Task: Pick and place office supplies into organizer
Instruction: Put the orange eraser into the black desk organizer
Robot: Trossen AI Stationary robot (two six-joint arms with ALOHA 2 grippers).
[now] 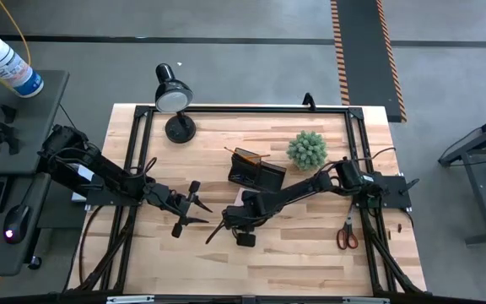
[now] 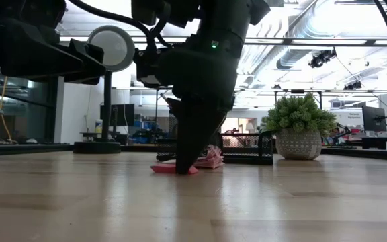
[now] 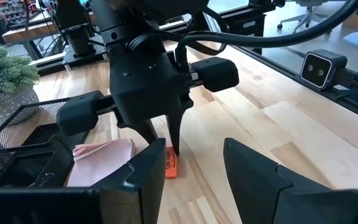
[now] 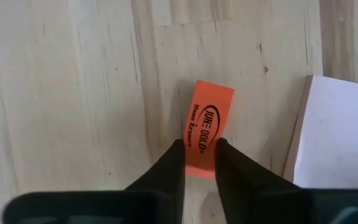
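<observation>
An orange eraser with black print lies flat on the wooden table, and my right gripper stands over it, pointing down, shut on one end. It also shows under the fingertips in the low view as the eraser and in the left wrist view as the eraser. A pink sticky-note pad lies just beside it. Behind them stands the black mesh organizer. Red-handled scissors lie at the table's right. My left gripper hovers open, left of the eraser. My right gripper pinches the eraser's two long sides between its two fingers, at one end of the eraser. The fingers come from above, pointing steeply down, and lie across it. The eraser rests flat on the table.
A green spiky plant in a pot stands right of the organizer. A black desk lamp stands at the far left of the table. Bare wood lies toward the near edge.
</observation>
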